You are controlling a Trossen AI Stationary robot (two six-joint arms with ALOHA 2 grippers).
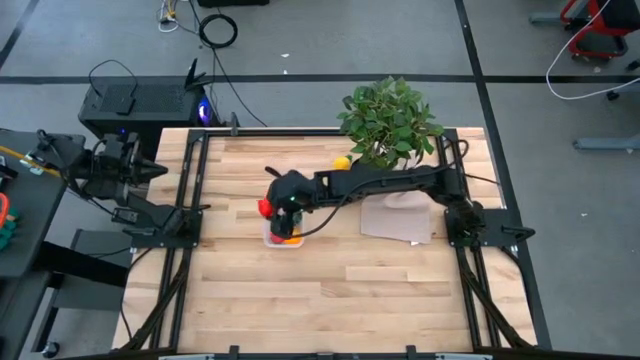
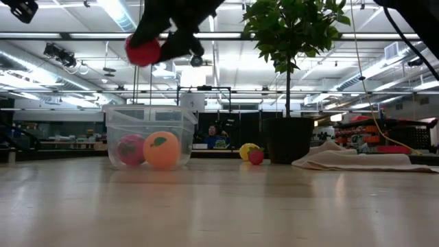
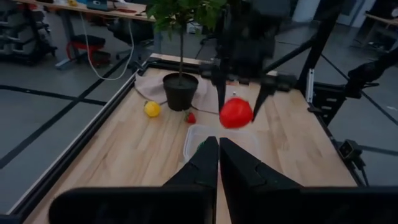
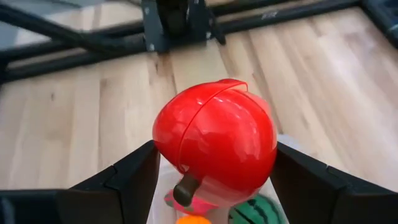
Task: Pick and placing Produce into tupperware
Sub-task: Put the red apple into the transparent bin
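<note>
Tupperware point(image 2: 149, 130) partly hidden under right gripper point(image 4: 211, 180) clamping red produce point(image 4: 214, 146).

the clear plastic tupperware point(image 2: 149, 137) sits upright on the wood counter point(image 1: 330, 300), lid off, near the middle. inside it there's a pink fruit point(image 2: 130, 149) and an orange one point(image 2: 162, 150) side by side, plus a little green striped melon point(image 4: 255, 211). a shiny red apple point(image 4: 214, 140) with a brown stem hangs above the box, pinched in the right tool point(image 1: 268, 207). a yellow fruit point(image 2: 247, 150) and a small red one point(image 2: 256, 157) lie by the plant pot.
</note>
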